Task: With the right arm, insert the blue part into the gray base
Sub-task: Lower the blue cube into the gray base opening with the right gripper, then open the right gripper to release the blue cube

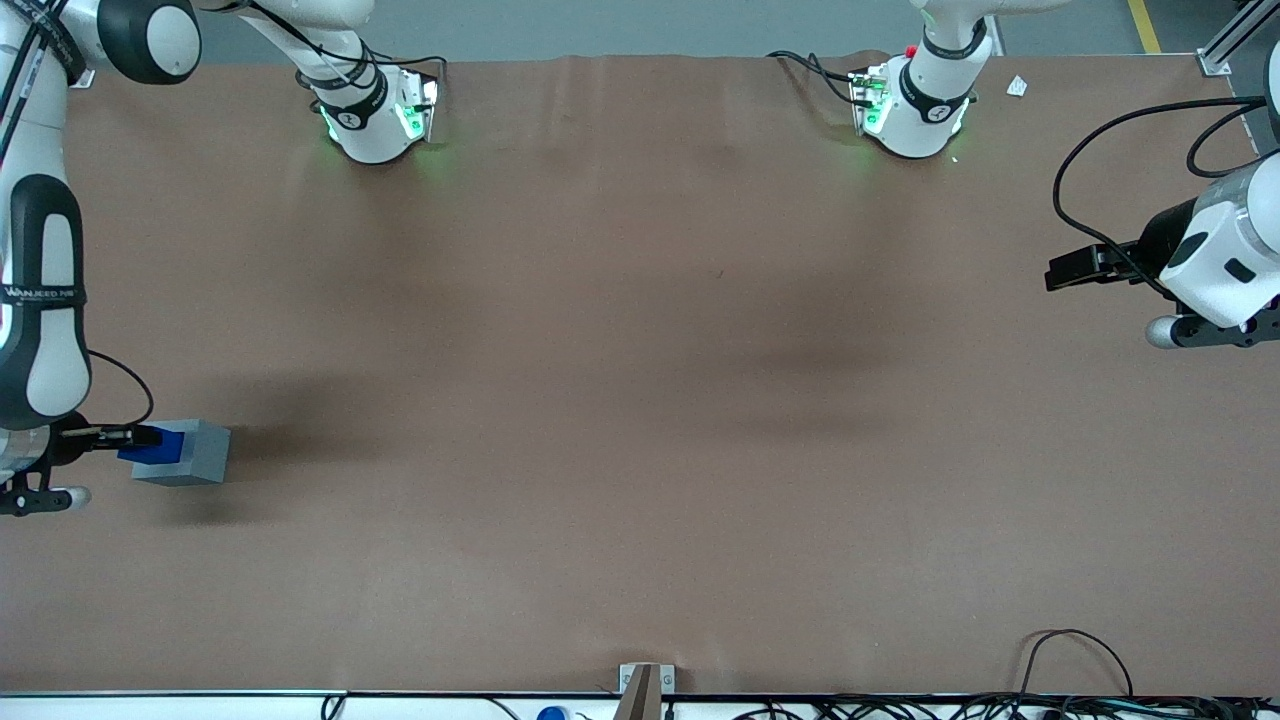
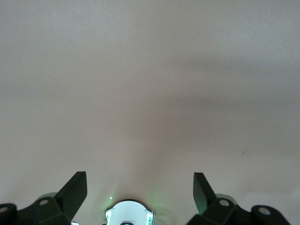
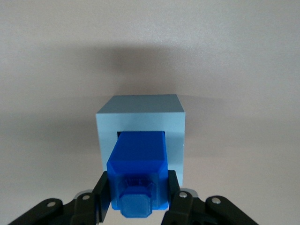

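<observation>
Down at the lower left of the front view, the right arm (image 1: 40, 300) reaches along the frame's edge, and its gripper (image 1: 125, 436) sits right at the gray base (image 1: 190, 455) on the brown surface (image 1: 640, 400), toward the working arm's end of the table. From here the blue part (image 1: 160, 445) is only a blue patch pressed against the base where the gripper meets it; how deep it sits cannot be judged from this angle.

The right wrist view fills that in. The gripper (image 3: 138, 199) has its jaws clamped on the blue part (image 3: 138, 171), one black finger (image 3: 104, 197) on each flank, the narrower stub end facing the camera. The part's other end is already inside the square socket in the gray base (image 3: 140, 124), with the lighter rim framing it all round. Most of the blue body still stands proud of the opening.

The front view gives what the wrist cannot: the base stands alone, well apart from the arm mounts at the top of the frame.

The left wrist view shows bare surface (image 2: 150, 93) and a white arm mount at the bottom.
</observation>
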Robot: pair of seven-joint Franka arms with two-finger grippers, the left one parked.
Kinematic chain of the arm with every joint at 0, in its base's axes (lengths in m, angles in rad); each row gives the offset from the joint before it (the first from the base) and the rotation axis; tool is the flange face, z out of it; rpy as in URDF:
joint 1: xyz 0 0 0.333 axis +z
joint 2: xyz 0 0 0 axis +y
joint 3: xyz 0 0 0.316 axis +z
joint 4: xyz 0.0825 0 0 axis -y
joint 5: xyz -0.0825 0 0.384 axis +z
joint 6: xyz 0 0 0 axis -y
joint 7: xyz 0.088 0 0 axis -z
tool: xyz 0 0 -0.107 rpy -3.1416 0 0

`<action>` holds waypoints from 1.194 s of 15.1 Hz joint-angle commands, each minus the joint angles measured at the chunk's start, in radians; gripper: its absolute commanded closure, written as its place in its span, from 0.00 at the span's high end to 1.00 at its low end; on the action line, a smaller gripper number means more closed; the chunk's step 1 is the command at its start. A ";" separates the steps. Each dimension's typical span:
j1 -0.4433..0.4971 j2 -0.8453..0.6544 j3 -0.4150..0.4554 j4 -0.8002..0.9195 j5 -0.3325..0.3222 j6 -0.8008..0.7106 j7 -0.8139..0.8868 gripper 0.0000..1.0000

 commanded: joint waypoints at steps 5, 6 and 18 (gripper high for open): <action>-0.007 0.050 0.013 0.041 -0.010 0.014 0.010 0.46; -0.006 0.048 0.013 0.041 -0.010 0.012 0.000 0.77; 0.051 -0.202 0.019 0.041 0.001 -0.092 -0.029 1.00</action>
